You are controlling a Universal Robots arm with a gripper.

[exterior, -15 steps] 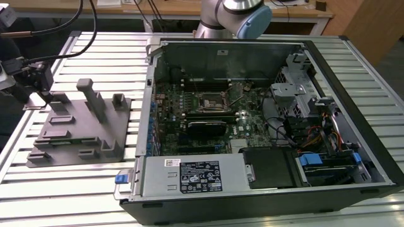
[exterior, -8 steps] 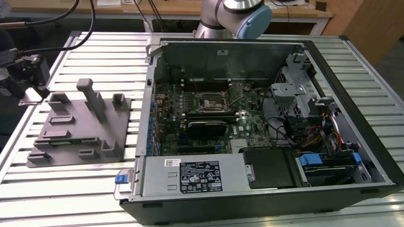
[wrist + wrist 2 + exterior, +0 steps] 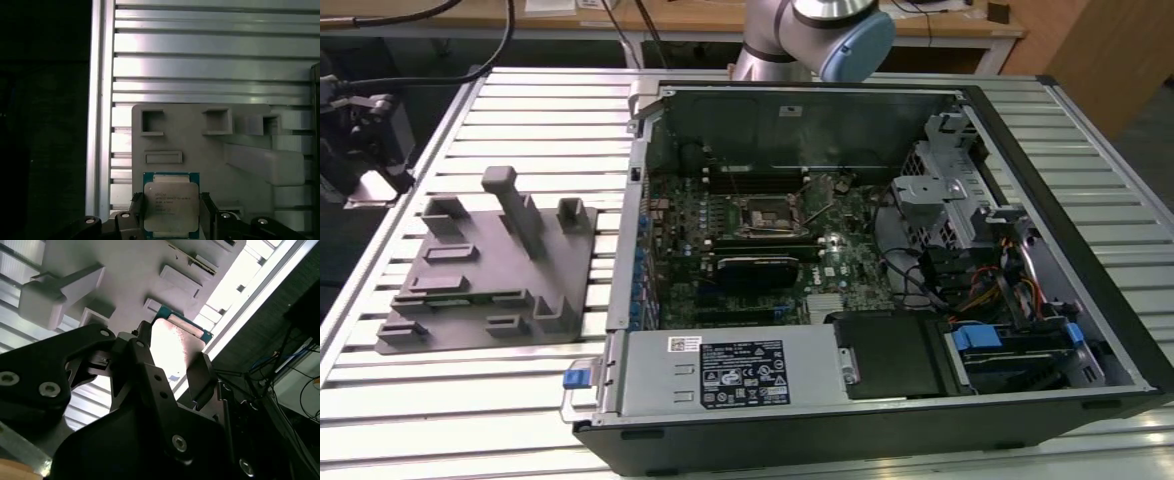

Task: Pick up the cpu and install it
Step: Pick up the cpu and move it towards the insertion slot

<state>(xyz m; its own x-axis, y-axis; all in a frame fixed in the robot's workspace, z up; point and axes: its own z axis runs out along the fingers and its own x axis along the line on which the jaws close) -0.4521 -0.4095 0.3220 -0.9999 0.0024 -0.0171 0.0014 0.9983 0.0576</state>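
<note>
The cpu (image 3: pixel 171 204), a pale silver square chip on a green rim, sits between the two black fingers of my gripper (image 3: pixel 171 215), which is shut on its opposite edges. In the second wrist view the cpu (image 3: pixel 175 345) glares bright between the fingers (image 3: pixel 201 374). It hangs above one corner of the grey fixture plate (image 3: pixel 200 145). In the exterior view my gripper (image 3: pixel 368 150) is a dark shape at the left, beside the fixture plate (image 3: pixel 480 270) and over the table's edge. The black motherboard socket (image 3: pixel 761 212) lies inside the open computer case (image 3: pixel 1067 200).
Upright posts (image 3: pixel 518 205) rise from the fixture plate. The case holds a power supply (image 3: pixel 720 372), a drive cage (image 3: pixel 947 170) and loose cables (image 3: pixel 987 290). The ribbed metal table (image 3: pixel 520 120) ends close to my gripper, with dark floor beyond.
</note>
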